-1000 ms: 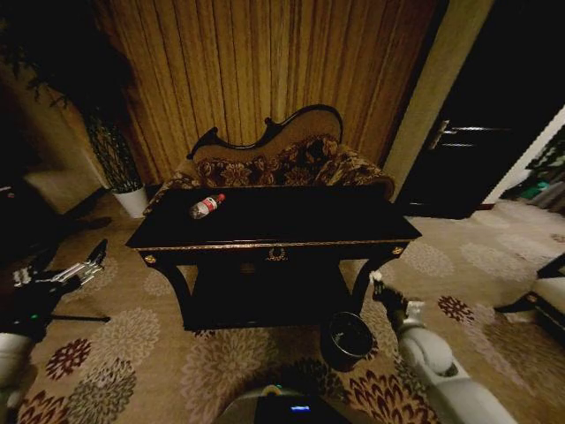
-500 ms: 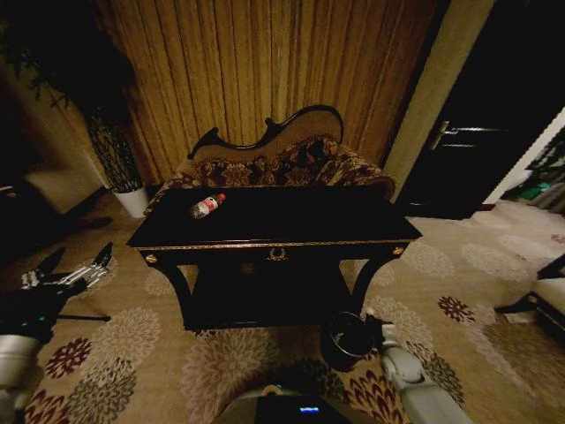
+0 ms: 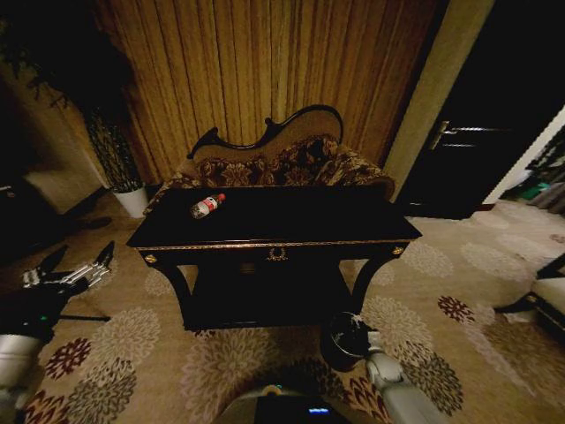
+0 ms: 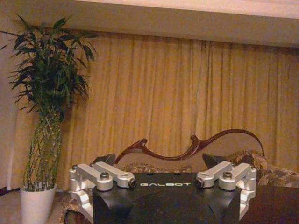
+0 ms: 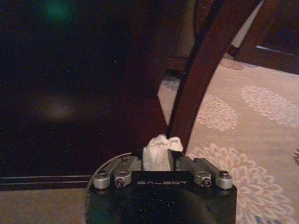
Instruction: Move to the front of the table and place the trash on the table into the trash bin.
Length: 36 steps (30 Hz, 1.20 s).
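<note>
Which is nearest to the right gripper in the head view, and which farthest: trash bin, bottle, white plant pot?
From the right gripper, holding a white scrap:
1. Trash bin, right beside it, on the floor.
2. Bottle, on the table's left rear.
3. White plant pot, far left.

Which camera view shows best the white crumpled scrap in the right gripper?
The right wrist view: the white crumpled scrap sits close, pinched in the right gripper. The head view gives only a pale speck above the trash bin.
</note>
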Available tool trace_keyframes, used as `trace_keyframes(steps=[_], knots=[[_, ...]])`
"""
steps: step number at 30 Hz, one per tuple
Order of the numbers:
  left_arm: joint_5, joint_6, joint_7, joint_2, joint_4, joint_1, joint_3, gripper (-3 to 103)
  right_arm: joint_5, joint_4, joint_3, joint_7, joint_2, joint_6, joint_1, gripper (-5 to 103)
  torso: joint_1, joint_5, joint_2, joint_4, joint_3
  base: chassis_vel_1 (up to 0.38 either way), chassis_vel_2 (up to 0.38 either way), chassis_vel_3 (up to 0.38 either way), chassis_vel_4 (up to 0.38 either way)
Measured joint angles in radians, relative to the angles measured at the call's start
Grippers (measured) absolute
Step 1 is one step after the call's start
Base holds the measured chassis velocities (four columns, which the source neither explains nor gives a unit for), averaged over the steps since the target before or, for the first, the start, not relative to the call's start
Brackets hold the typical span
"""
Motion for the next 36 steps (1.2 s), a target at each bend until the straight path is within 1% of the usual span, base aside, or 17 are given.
trace_keyframes(steps=[1,3,4,5,6,7,8,9,13,14,17,18,23,36], knots=[[0.0,-0.003,0.002,-0.001,-0.001,0.0,0.0,100,-0.002,-0.017,0.0,0.015,0.0,0.006,0.009,37,0.0,0.0001,0.0,0.0,0.0,0.0,0.0,0.0,0.0],[0.0,-0.003,0.004,-0.001,-0.002,0.0,0.0,100,-0.002,-0.027,0.0,0.025,0.0,0.009,0.014,37,0.0,0.0,0.0,0.0,0.0,0.0,0.0,0.0,0.0],[0.0,-0.004,0.007,-0.001,-0.002,0.0,0.0,100,-0.002,-0.036,0.002,0.031,-0.002,0.011,0.018,47,0.0,0.0001,0.0,0.0,0.0,0.0,0.0,0.0,0.0],[0.0,-0.006,0.008,-0.001,-0.003,0.001,0.0,100,-0.002,-0.039,0.003,0.034,-0.005,0.011,0.019,47,0.0,0.0,0.0,0.0,0.0,0.0,0.0,0.0,0.0],[0.0,-0.007,0.009,-0.001,-0.003,0.0,0.001,100,-0.002,-0.04,0.005,0.035,-0.008,0.013,0.019,53,0.0,0.0,0.0,0.0,0.0,0.0,0.0,0.0,0.0],[0.0,-0.007,0.009,-0.001,-0.003,0.0,0.001,100,-0.002,-0.04,0.005,0.035,-0.008,0.013,0.019,53,0.0,0.0,0.0,0.0,0.0,0.0,0.0,0.0,0.0],[0.0,-0.007,0.011,-0.001,-0.003,0.0,0.002,100,-0.001,-0.04,0.007,0.036,-0.011,0.016,0.018,58,0.0,0.0,0.0,0.0,0.0,0.0,0.0,0.0,0.0],[0.0,-0.007,0.011,-0.001,-0.003,0.0,0.002,100,-0.001,-0.04,0.007,0.036,-0.011,0.016,0.018,58,0.0,0.0,0.0,0.0,0.0,0.0,0.0,0.0,0.0],[0.0,-0.008,0.014,-0.001,-0.005,-0.002,0.006,100,0.005,-0.036,0.012,0.036,-0.017,0.023,0.012,80,0.0,0.0,0.0,-0.0001,0.0,0.0,0.0,0.0,0.0],[0.0,-0.008,0.014,-0.001,-0.005,-0.002,0.006,100,0.005,-0.036,0.012,0.036,-0.017,0.023,0.012,80,0.0,0.0,0.0,-0.0001,0.0,0.0,0.0,0.0,0.0],[0.0,-0.008,0.015,0.001,-0.004,-0.002,0.007,100,0.01,-0.035,0.014,0.041,-0.017,0.024,0.01,95,0.0,0.0,0.0,0.0,0.0,0.0,0.0,0.0,0.0],[0.001,-0.009,0.015,0.001,-0.003,-0.002,0.007,100,0.011,-0.037,0.014,0.042,-0.016,0.025,0.01,99,0.0,0.0001,0.0,0.0,0.0,0.0,0.0,0.0,0.0],[0.002,-0.009,0.015,0.001,-0.002,-0.004,0.01,100,0.012,-0.039,0.012,0.044,-0.015,0.025,0.009,100,0.0,0.0001,0.0,0.0,0.0,0.0,0.0,0.0,0.0],[0.02,-0.009,0.014,-0.004,0.004,-0.007,0.026,100,0.019,-0.025,0.018,0.045,-0.016,0.025,0.001,100,0.0,0.0,0.0,0.0,0.0,0.0,0.0,0.0,0.0]])
